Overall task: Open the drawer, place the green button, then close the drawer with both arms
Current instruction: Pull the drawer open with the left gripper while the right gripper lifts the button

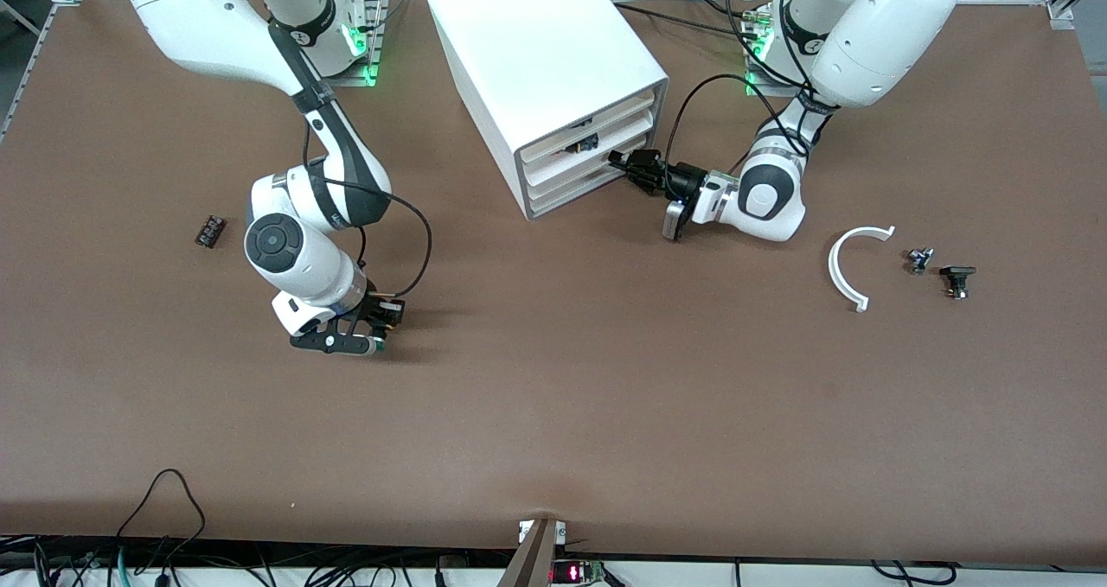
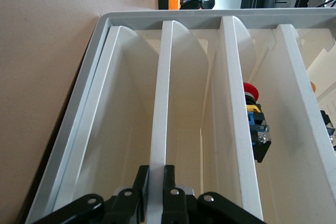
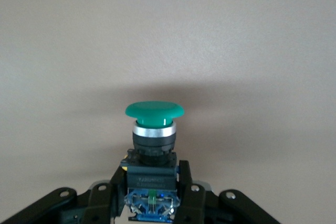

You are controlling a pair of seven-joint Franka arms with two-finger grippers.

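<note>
The white cabinet (image 1: pixel 540 60) stands at the table's back middle with its four drawers stacked. My left gripper (image 1: pixel 634 166) is at the drawer fronts. In the left wrist view it (image 2: pixel 155 179) is shut on the thin front lip of the drawer (image 2: pixel 158 114), second from the bottom. My right gripper (image 1: pixel 367 334) hangs low over bare table toward the right arm's end. In the right wrist view it (image 3: pixel 152 174) is shut on the black-and-blue body of the button (image 3: pixel 154 111), whose green cap points at the table.
A red-capped button (image 2: pixel 254 124) lies in an upper drawer. A small black block (image 1: pixel 210 230) lies near the right arm's end. A white curved piece (image 1: pixel 852 267) and two small parts (image 1: pixel 918 260) (image 1: pixel 957 279) lie near the left arm's end.
</note>
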